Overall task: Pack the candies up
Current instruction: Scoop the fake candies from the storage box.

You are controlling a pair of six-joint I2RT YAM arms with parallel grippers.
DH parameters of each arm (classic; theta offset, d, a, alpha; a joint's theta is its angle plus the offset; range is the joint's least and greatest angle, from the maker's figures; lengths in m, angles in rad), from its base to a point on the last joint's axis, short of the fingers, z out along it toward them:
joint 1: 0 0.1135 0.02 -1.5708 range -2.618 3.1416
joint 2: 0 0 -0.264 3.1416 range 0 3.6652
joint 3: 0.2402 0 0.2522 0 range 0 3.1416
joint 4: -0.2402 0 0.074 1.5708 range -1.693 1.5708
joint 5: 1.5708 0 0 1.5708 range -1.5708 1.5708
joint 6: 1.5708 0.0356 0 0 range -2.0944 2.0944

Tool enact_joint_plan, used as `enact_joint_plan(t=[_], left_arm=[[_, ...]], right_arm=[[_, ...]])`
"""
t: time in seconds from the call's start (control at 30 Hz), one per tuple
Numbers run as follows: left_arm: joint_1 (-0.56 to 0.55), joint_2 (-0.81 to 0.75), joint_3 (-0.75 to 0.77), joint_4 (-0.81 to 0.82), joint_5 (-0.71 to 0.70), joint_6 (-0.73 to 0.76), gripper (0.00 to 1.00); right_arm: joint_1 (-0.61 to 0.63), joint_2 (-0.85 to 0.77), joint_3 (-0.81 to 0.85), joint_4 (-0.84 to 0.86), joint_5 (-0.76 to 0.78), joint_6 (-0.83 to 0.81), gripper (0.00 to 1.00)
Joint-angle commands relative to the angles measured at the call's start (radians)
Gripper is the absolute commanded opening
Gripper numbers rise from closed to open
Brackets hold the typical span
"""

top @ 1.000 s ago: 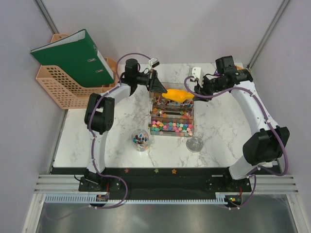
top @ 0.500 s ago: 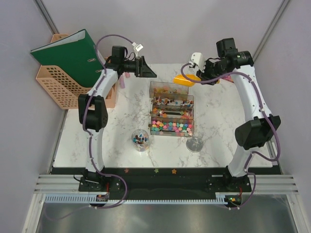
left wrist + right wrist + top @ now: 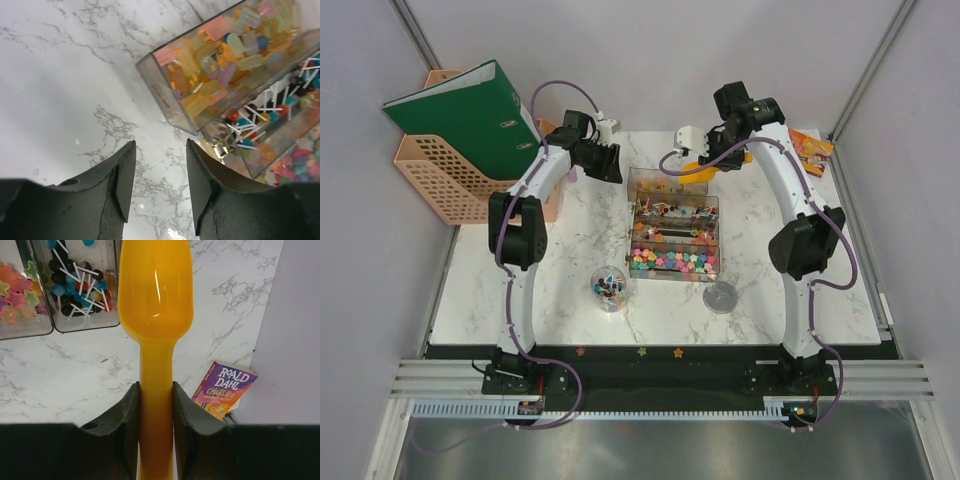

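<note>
The candies [image 3: 670, 262], tiny multicoloured sweets, fill the front compartment of a clear box [image 3: 712, 215] in the middle of the table. My left gripper [image 3: 608, 160] [image 3: 160, 165] hovers open over bare marble beside the box's back left corner [image 3: 170, 107], nothing between its fingers. My right gripper [image 3: 718, 158] [image 3: 156, 405] is shut on the handle of the orange scoop [image 3: 155, 290] [image 3: 696, 172], just behind the box. The scoop's bowl holds nothing.
One clear cup [image 3: 608, 287] with some sweets and another clear cup [image 3: 721, 296] stand in front of the box. Lollipops [image 3: 80, 280] fill a middle compartment. A book [image 3: 810, 150] [image 3: 224, 389] lies at the back right. A green binder [image 3: 470, 115] rests on a peach rack [image 3: 440, 180] at the left.
My left gripper has opened and drawn back left from the box's rear. The right arm has carried the scoop up off the box to above the table behind it.
</note>
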Motion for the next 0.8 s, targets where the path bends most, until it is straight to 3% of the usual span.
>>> enact_joint_plan(t=[0.0,0.3,0.77], left_arm=[[0.003,0.041,-0.002,0.031,-0.093,0.047,0.51],[-0.006,0.133,0.077,0.02,-0.101,0.07,0.52],[-0.087,0.153,0.11,-0.009,-0.104,0.149,0.54]], right_arm=[[0.006,0.028,0.082,-0.074,0.077,-0.046,0.0],[0.009,0.087,0.122,-0.096,0.107,-0.088,0.0],[0.012,0.185,0.202,-0.11,0.171,-0.166,0.0]])
